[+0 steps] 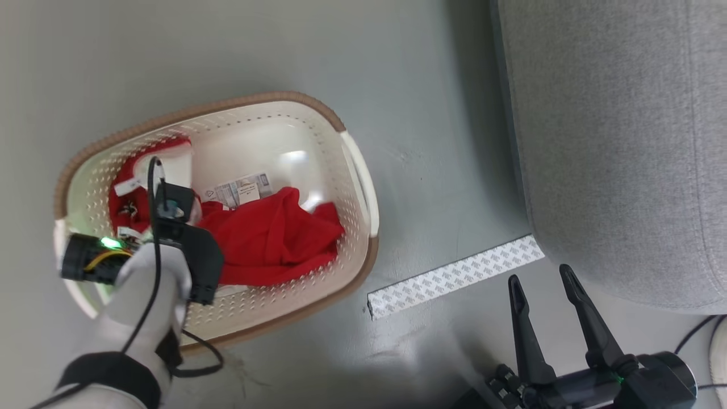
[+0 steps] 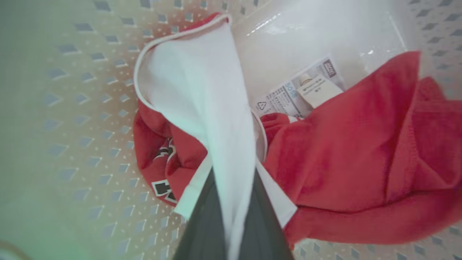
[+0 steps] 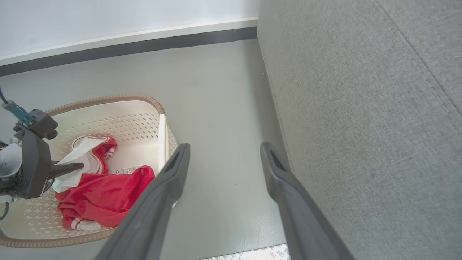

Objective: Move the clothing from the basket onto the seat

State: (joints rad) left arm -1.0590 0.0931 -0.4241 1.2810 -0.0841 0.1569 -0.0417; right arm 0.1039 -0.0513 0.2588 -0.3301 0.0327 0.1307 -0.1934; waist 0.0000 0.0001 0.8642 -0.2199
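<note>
Our left gripper [image 2: 231, 180] pinches the clothing's [image 1: 272, 238] white panel inside the basket [image 1: 318, 108], centre-left. Our right gripper [image 1: 539, 274] hangs open; nothing on the seat [image 1: 625, 142] yet.

A smooth, matte grey-green floor [image 1: 284, 51] spreads across the room under soft, even light, with a faint pale sheen near its lower edge in the head view. A large grey fabric sofa [image 1: 619, 142] with rounded edges stands along the floor's right side and casts a narrow shadow at its base. A white strip of tape [image 1: 454, 276] with a small repeating grey pattern lies flat and slanted on the floor, one end reaching the sofa's base. A thin dark cable [image 1: 696, 332] curls on the floor near the sofa's rounded corner. At the floor's far edge stands a white wall [image 3: 108, 18], with a white skirting board [image 3: 126, 35] above a dark band [image 3: 126, 48].
</note>
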